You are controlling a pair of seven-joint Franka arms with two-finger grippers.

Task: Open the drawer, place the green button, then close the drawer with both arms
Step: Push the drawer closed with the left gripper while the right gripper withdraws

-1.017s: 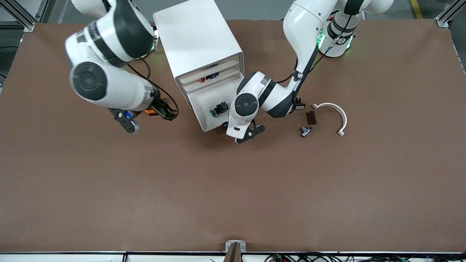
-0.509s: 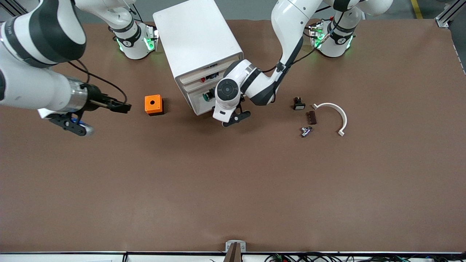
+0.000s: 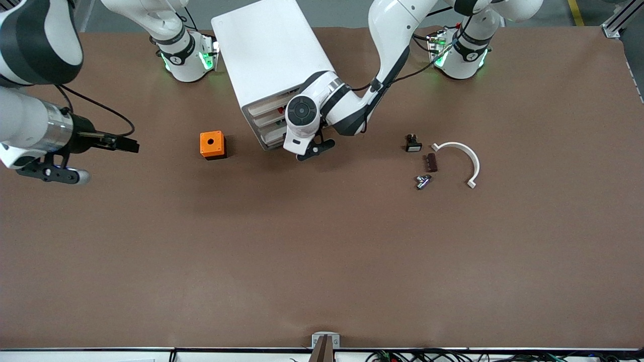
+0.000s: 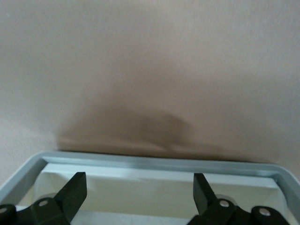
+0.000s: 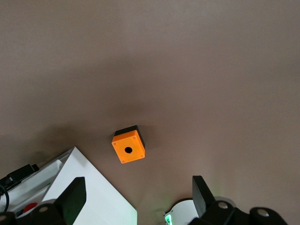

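Two black-fingered grippers hold nothing, fingers spread: the left gripper [image 3: 312,149] presses the shallow cream-fronted plastic drawer [image 3: 270,137] nearly shut, the green-capped button hidden inside; the right gripper [image 3: 108,143] waits above the brown counter [image 3: 322,241]. Closing step; next, push flush.

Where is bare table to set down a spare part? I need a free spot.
The brown table is bare nearer the front camera than the orange cube and white boxy cabinet. It is crowded around the white curved bracket, toward the left arm's end.

High front camera faces robots, wrist cameras look down, orange cube [image 3: 212,145] shared
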